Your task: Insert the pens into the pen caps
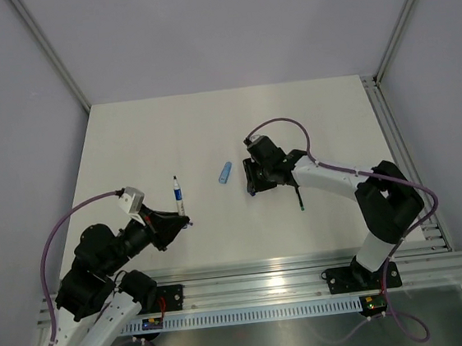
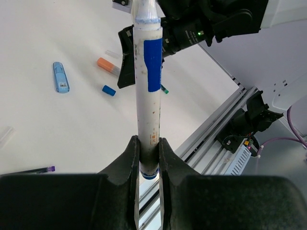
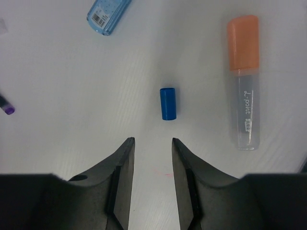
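My left gripper (image 2: 148,140) is shut on the white pen with the blue end (image 2: 146,96), gripping it near its lower end; the pen points toward the wrist camera. In the top view this gripper (image 1: 178,222) is at the near left with the pen (image 1: 178,193) reaching out from it. My right gripper (image 3: 152,140) is open, just above the table, with the small blue cap (image 3: 168,103) lying a little ahead of its fingertips. The clear pen with the orange end (image 3: 244,81) lies to the right of the cap. A light blue object (image 3: 108,14) lies farther ahead on the left.
A thin dark pen with a green tip (image 1: 298,199) lies beside the right arm. A dark pen with a purple end (image 2: 33,170) and a clear cap (image 2: 5,135) lie at the left of the left wrist view. The aluminium rail (image 1: 259,286) runs along the table's near edge.
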{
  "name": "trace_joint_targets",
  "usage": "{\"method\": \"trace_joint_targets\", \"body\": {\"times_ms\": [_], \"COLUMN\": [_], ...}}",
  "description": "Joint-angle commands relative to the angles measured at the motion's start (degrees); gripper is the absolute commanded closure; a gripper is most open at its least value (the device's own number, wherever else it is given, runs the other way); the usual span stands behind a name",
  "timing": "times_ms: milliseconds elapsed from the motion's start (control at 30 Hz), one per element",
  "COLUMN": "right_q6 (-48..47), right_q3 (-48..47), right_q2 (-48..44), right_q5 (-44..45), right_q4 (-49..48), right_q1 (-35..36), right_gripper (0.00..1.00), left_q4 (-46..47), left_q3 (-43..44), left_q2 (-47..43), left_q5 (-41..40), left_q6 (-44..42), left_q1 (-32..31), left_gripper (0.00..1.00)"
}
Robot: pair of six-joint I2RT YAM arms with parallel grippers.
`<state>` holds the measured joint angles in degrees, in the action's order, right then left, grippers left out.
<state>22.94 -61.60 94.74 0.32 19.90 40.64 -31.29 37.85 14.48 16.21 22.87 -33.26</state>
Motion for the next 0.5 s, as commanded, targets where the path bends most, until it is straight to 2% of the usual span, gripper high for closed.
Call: {"method": "trace_joint_targets", "body": {"times_ms": [0,467], "right_q6": [-4.2,-6.4], "right_q3": [-5.8,-15.6], "right_q2": [3.6,14.6], "right_q5": [2.2,5.7], "right_q4": [4.0,8.9], "right_q1": [-0.6,-0.6], "right_gripper": [0.57,0.57], "left_q4": [1.1,1.4], "left_q3": [0.1,-0.1], "left_q2": [0.1,-0.3], "left_q5": [1.2,2.0], "left_q6": [-0.9,-1.0], "left_q1": [0.4,1.6], "left_gripper": [1.0,1.0]}}
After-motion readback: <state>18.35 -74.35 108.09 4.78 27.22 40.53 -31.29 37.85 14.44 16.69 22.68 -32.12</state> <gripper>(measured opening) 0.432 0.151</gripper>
